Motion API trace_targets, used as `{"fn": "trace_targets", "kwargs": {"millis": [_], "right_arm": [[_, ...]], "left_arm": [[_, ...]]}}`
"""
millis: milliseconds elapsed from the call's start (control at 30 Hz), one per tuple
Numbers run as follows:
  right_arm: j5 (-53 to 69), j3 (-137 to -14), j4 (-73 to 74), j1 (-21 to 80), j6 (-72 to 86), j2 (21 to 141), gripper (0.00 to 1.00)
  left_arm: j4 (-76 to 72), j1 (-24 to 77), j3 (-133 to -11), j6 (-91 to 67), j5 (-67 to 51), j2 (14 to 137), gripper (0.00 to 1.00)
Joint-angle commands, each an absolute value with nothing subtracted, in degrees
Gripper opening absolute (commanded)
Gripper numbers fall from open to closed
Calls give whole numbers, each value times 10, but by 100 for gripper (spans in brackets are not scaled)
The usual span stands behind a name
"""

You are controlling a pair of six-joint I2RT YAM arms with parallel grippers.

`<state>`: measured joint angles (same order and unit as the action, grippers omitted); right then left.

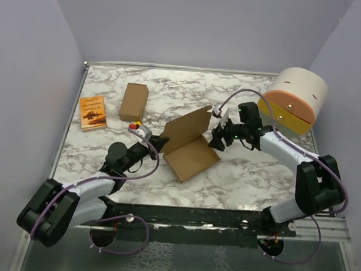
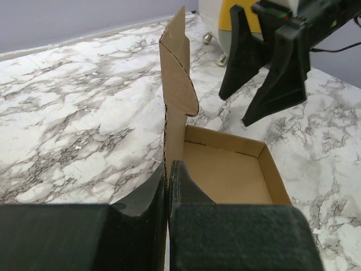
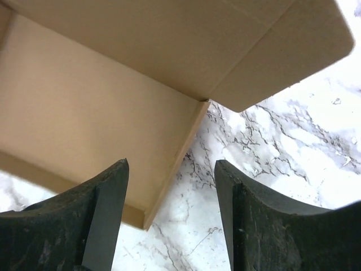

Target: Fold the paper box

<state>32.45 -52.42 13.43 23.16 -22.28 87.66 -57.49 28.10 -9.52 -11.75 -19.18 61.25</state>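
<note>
Two grippers flank the box (image 1: 191, 156) on the table (image 1: 258, 178). The left gripper (image 2: 169, 172) pinches its edge, likely to steady it; the right gripper (image 3: 171, 166) hangs spread and empty beside the raised lid (image 1: 187, 127).

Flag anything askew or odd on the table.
The paper box lies diagonal on the table, its lid flap standing up unfolded and pinched by the left gripper. Nothing looks torn or spilled.

The paper box (image 1: 188, 153) sits mid-frame as a shallow brown cardboard tray. Its lid flap stands raised toward the upper right.
</note>
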Motion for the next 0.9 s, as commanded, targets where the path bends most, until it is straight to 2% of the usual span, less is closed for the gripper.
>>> {"fn": "trace_targets", "kwargs": {"millis": [0,67,267,467,667,733,867], "right_arm": [[484,-525,165,172,-265,817,65],[517,-525,162,144,-258,800,69],[563,-526,129,101,-207,780,84],[592,-544,122,86,-180,807,85],[609,-548,86,73,-131,817,86],[630,-563,85,72,-127,828,86],[671,-599,75,71,-106,847,85]], "left_arm": [[-662,272,-112,-96,-182,658,1],[-689,257,-127,-96,-205,697,9],[-819,184,-201,-155,-318,849,24],[-900,156,-237,-181,-332,943,57],[-794,143,-275,-162,-329,905,72],[-732,136,-279,-158,-301,871,80],[-596,121,-267,-168,-217,769,85]]}}
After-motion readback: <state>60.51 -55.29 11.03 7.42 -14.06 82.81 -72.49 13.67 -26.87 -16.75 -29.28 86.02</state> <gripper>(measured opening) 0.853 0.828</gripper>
